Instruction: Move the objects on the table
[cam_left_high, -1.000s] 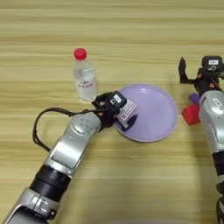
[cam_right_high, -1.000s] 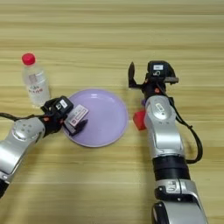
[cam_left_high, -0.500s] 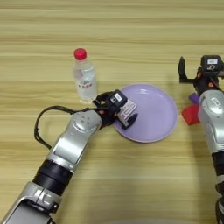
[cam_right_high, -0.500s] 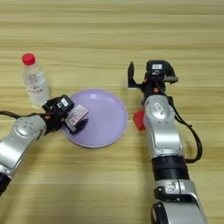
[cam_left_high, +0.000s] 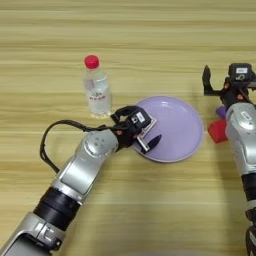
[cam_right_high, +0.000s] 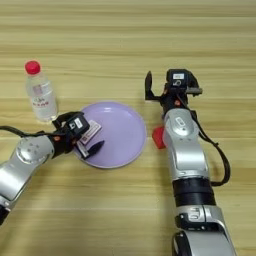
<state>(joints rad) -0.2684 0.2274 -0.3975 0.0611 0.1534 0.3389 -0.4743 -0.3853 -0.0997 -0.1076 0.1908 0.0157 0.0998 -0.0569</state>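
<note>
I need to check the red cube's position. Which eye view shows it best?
The left eye view: the red cube shows most of its face beside the right arm, just right of the plate. In the right eye view the arm covers it, leaving a red sliver.

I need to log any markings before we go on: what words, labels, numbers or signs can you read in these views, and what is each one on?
None can be read.
Bottle: white label with reddish print, too blurred to read.
Left gripper: pale sticker on its housing, unreadable.
Right gripper: light patch on its top, no legible characters.
Purple plate and red cube: no marking visible.
</note>
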